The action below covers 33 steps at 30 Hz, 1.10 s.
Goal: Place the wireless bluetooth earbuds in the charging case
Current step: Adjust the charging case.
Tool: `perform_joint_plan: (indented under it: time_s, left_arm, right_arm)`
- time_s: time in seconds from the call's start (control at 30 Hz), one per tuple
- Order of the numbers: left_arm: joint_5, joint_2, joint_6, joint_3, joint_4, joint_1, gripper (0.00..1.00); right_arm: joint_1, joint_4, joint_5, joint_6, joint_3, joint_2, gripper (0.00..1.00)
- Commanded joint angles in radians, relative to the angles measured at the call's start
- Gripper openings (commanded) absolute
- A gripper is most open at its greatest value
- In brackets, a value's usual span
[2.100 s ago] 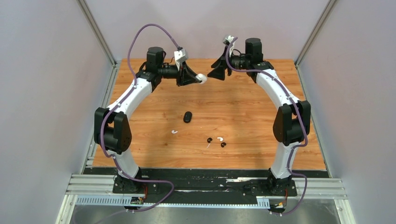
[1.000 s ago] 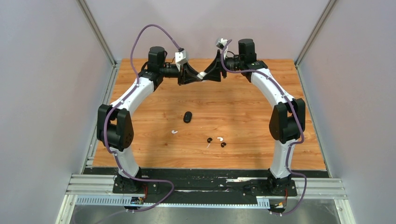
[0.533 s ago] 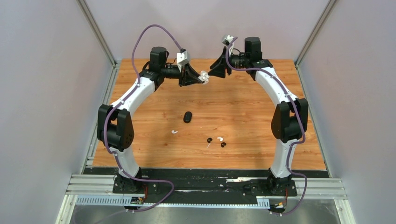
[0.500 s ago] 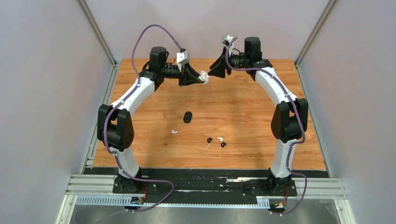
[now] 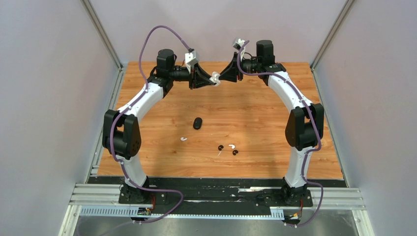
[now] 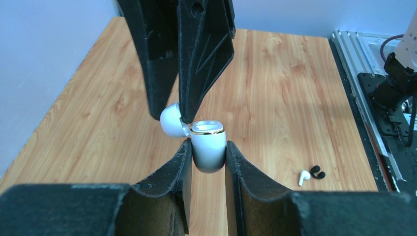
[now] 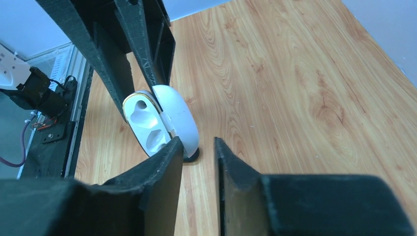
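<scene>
Over the last two seconds the case [image 7: 147, 123] went from shut to open. The right gripper [image 7: 196, 147] had come in, backed off a little and returned, and one fingertip now sat at the hinge with the lid [image 6: 172, 120] swung up beside it. Its fingers had drawn in to a narrow gap with the lid between them. The left gripper [image 6: 207, 147] was clamped on the case's lower half, holding it in the air over the far part of the table [image 5: 275, 123]. Both wells showed empty in the right wrist view, so I judged the opening done and loading ready to start.

The earbuds [image 5: 231, 146] all lay on the table toward the near middle, well apart from the case. One white lay off to the left; the other white and two black lay close together. A black case [image 5: 197, 123] lay between them and the raised grippers. The back wall [image 5: 216, 24] stood near behind the grippers, so I saw little room that way. The table beneath them and toward me was otherwise bare wood. I reckoned the black case was the one thing to steer round on the way down.
</scene>
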Motion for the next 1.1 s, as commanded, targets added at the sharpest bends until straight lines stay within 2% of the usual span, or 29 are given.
perform_joint_plan:
  time_s: [0.0, 0.07, 0.17, 0.23, 0.3, 0.33, 0.47, 0.67, 0.83, 0.97, 1.07]
  left_arm:
    - [0.035, -0.01, -0.024, 0.004, 0.073, -0.005, 0.0]
    - [0.031, -0.01, -0.023, 0.002, 0.073, -0.006, 0.0]
    - [0.01, -0.009, -0.019, -0.002, 0.067, -0.008, 0.0]
    - [-0.027, -0.009, -0.005, -0.005, 0.049, -0.011, 0.0]
    - [-0.079, -0.013, 0.002, -0.008, 0.021, -0.014, 0.1]
    - [-0.134, -0.016, 0.001, -0.005, 0.005, -0.015, 0.23]
    - [-0.229, -0.037, 0.073, 0.035, -0.193, -0.014, 0.43]
    - [-0.25, -0.077, 0.016, 0.071, -0.362, 0.012, 0.63]
    - [-0.183, -0.056, -0.104, 0.168, -0.429, 0.044, 0.65]
    - [-0.108, -0.001, -0.189, 0.234, -0.419, 0.045, 0.58]
    - [-0.071, 0.069, -0.182, 0.336, -0.56, 0.044, 0.58]
  right_arm:
    - [0.01, 0.03, -0.042, -0.02, 0.009, -0.032, 0.25]
    - [0.011, 0.03, -0.065, -0.025, 0.012, -0.034, 0.19]
    - [0.023, 0.03, -0.072, -0.037, 0.008, -0.043, 0.0]
    - [0.032, 0.03, -0.054, -0.057, -0.002, -0.056, 0.0]
    - [0.038, 0.028, 0.011, -0.089, -0.017, -0.077, 0.0]
    - [0.045, 0.017, 0.058, -0.125, -0.023, -0.091, 0.0]
    - [0.051, -0.004, 0.172, -0.344, -0.1, -0.161, 0.0]
    - [0.053, -0.04, 0.275, -0.53, -0.203, -0.228, 0.0]
    - [0.071, -0.141, 0.324, -0.663, -0.229, -0.241, 0.0]
    - [0.1, -0.238, 0.364, -0.715, -0.196, -0.224, 0.0]
    - [0.115, -0.29, 0.387, -0.722, -0.156, -0.205, 0.0]
